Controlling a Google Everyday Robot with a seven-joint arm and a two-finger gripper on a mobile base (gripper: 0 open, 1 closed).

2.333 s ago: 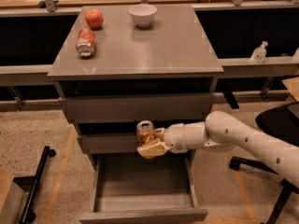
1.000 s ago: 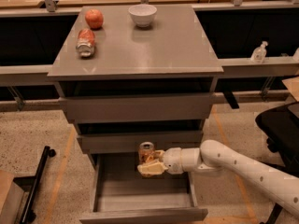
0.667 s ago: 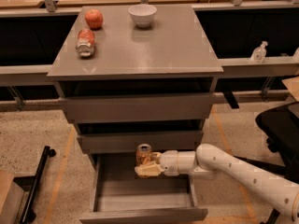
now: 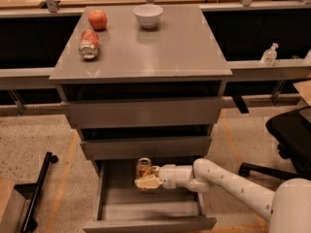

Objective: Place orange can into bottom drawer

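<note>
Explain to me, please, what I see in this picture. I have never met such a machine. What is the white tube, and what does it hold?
The white tube is a robot's arm, reaching in from the lower right. At its end is the gripper, a claw with two fingers. It is closed on the orange can, held upright at the back of the open bottom drawer of a grey cabinet. The one camera looks down on the cabinet from the front. On the cabinet's top are a red apple, a white bowl and a redder can lying on its side. A black office chair stands at the right.
</note>
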